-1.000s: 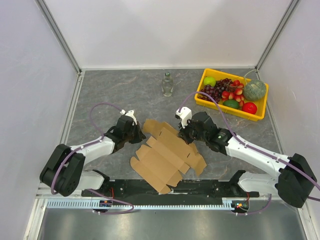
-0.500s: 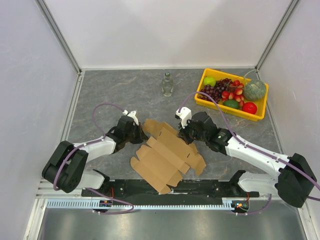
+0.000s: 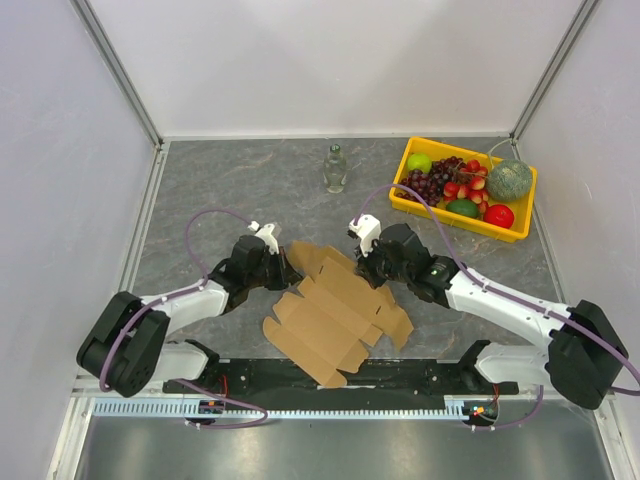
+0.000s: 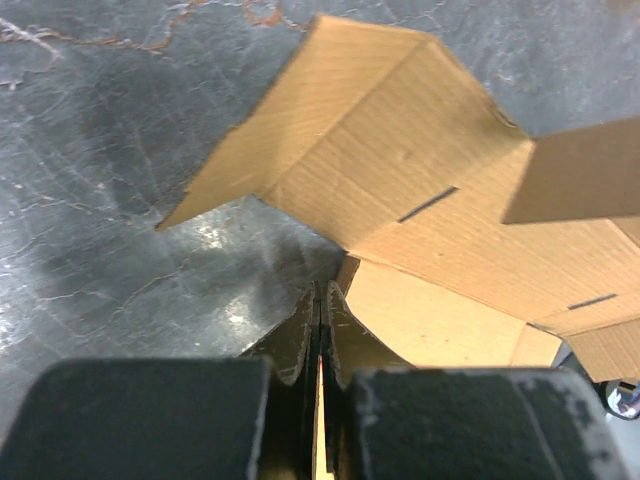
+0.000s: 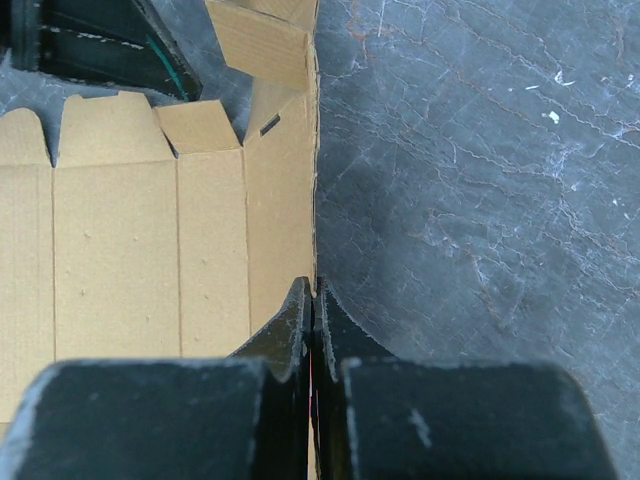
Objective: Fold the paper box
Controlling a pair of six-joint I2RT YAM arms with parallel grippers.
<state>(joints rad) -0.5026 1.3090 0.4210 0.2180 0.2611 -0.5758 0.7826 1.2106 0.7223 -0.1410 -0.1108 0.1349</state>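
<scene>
Top external view is showing the paper box [image 3: 335, 305] lying as a mostly flat, die-cut brown sheet on the table [image 3: 220, 190], just ahead of the two arm bases, with its far flaps rising off the surface. The left gripper [image 3: 283, 268] is beside the sheet's far-left edge, its jaws shut with no cardboard between them. The right gripper [image 5: 313, 300] is clamping the far-right edge, the board's rim running straight in between its nearly meeting fingers. This hold is looking shallow, biting only the very margin, so a pull that is uneven or too quick is likely to be slipping the cardboard free or tearing it near a slot. If the right arm is lifting unevenly, a crease could be forming off the scored lines, or the whole sheet could be skidding toward the near edge. A glass bottle [image 3: 335, 168] and a yellow fruit tray [image 3: 450, 217] are sitting well apart, toward the back.
</scene>
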